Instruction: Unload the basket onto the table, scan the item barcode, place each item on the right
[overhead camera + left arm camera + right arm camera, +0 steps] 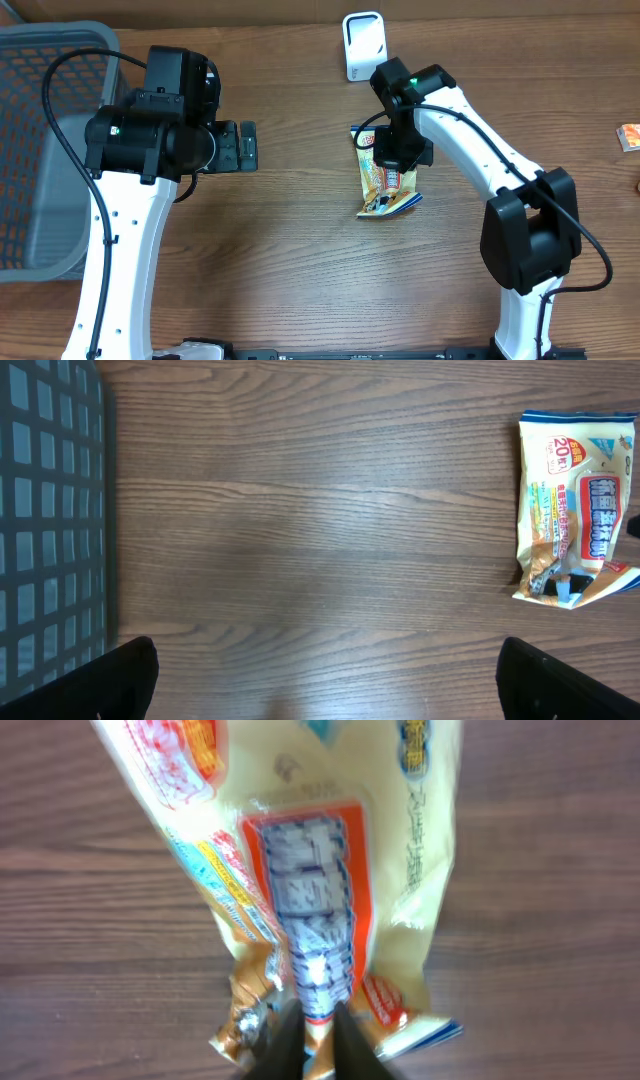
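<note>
Presently the snack packet (388, 185) lies flat on the wooden table (300, 250), just toward 3 o'clock from the middle in the overhead view. The right gripper (310, 1042) is above its middle, jaws pinched almost together on a raised fold of the wrapper. The white scanner (363, 45) stands at 12 o'clock from the packet. The left gripper (245, 146) hangs with jaws spread wide and empty, between the packet and the grey basket (40, 150) at 9 o'clock
</note>
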Controlling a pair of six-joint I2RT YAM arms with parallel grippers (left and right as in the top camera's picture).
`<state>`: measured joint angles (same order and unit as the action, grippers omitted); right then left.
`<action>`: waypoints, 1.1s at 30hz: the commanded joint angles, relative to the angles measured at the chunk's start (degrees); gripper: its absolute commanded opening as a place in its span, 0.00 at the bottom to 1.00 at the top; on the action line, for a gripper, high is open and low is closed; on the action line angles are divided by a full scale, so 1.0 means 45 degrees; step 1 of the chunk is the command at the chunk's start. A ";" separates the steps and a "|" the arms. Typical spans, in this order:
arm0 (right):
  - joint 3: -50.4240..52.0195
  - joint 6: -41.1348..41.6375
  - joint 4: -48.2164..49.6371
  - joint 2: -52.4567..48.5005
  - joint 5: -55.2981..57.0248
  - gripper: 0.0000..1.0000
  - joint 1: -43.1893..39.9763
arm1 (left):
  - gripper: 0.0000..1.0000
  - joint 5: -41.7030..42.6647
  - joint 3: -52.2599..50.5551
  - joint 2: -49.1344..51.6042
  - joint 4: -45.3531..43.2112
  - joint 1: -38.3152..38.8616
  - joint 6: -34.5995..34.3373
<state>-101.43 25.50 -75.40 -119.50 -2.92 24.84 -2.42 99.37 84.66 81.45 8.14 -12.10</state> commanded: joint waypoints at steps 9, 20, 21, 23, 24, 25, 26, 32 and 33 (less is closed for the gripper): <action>0.3181 -0.0112 0.2744 0.0063 0.0189 0.04 -0.0015 | 1.00 -0.0131 0.0214 0.0083 -0.0024 -0.0053 -0.0170; 0.3220 -0.0102 0.0311 0.0087 0.1996 0.04 -0.0491 | 1.00 -0.0131 0.0214 0.0083 -0.0024 -0.0053 -0.0175; 0.2963 -0.0102 -0.0024 0.0092 0.2215 0.04 -0.0491 | 1.00 -0.0131 0.0214 0.0083 -0.0024 -0.0053 -0.0175; 0.2225 -0.0102 -0.0850 0.0126 0.2618 0.04 -0.0491 | 1.00 -0.0131 0.0214 0.0083 -0.0024 -0.0053 -0.0175; 0.1826 -0.0112 -0.1214 0.0131 0.2671 0.04 -0.0491 | 1.00 -0.0131 0.0214 0.0083 -0.0019 -0.0053 -0.0175; 0.1467 -0.0112 -0.1506 0.0131 0.2696 0.04 -0.0491 | 1.00 -0.0131 0.0214 0.0083 -0.0024 -0.0053 -0.0170; 0.1078 -0.0117 -0.1787 0.0131 0.2686 0.04 -0.0491 | 1.00 -0.0131 0.0214 0.0083 -0.0024 -0.0053 -0.0175; 0.0369 -0.2443 -0.2157 0.0126 0.1190 0.65 -0.0350 | 1.00 -0.0136 0.0214 0.0083 -0.0019 -0.0053 -0.0175; 0.0423 -0.2783 -0.2118 0.0126 0.0651 0.74 -0.0301 | 1.00 -0.0131 0.0214 0.0083 -0.0024 -0.0053 -0.0170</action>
<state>-99.07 19.59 -84.95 -119.17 5.06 22.94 -2.44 99.37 84.66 81.43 8.14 -12.10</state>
